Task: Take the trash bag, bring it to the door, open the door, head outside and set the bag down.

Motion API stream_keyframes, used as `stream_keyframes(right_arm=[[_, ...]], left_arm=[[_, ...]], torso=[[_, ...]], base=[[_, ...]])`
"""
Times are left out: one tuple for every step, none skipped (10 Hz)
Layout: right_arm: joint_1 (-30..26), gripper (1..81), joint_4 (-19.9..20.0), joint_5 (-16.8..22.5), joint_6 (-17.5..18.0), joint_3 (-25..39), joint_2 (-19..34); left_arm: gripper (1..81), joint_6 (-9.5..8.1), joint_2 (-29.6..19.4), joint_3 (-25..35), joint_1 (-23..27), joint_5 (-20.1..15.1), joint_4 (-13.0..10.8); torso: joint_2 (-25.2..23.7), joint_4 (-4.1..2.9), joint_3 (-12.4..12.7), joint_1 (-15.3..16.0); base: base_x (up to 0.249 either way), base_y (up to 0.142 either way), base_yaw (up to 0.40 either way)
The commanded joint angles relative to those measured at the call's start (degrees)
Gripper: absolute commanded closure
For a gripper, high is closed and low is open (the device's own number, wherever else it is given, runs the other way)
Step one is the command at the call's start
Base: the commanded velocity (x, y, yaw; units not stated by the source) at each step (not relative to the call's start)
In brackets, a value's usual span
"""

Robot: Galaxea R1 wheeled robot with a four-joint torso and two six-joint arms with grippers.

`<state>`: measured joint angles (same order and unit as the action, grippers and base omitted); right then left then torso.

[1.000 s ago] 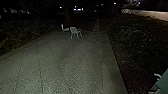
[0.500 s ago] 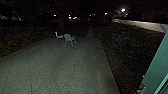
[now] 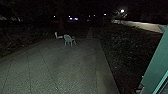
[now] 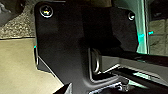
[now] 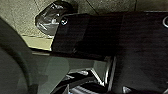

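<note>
Facing downward, right wrist, dark trash bag (image 5: 48, 19), paving (image 5: 110, 5)

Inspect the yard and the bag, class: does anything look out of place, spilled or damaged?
Nothing clearly stands out. The nearer pale chair stands upright on the paving; the dark bag, seen against paving in the right wrist view, shows no evident tear or spill.

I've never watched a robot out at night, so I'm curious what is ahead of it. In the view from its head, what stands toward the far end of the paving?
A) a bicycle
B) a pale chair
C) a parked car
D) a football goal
B: a pale chair with a backrest and legs stands near the far edge of the paving.
</note>
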<state>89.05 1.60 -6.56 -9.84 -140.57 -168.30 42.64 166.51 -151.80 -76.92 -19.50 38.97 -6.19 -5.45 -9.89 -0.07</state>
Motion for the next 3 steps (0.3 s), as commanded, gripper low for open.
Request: stream_keyframes(right_arm=[[-2.08,1.0,2.09,2.78,0.26,-2.5,-2.33],[-1.91,1.0,2.09,2.78,0.26,-3.29,-2.93],[-1.9,1.0,2.09,2.87,0.17,-3.47,-3.12]], left_arm=[[1.0,1.04,0.32,-0.17,2.0,-0.45,-0.04],[1.0,1.65,1.01,-0.26,1.38,2.59,-0.13],[1.0,2.01,1.55,-0.26,0.85,4.65,-0.13]], torso=[[0.0,0.0,-0.02,0.07],[0.0,0.0,0.0,0.07],[0.0,0.0,0.0,0.07]], base=[[0.0,0.0,0.0],[0.0,0.0,0.0],[0.0,0.0,0.0]])
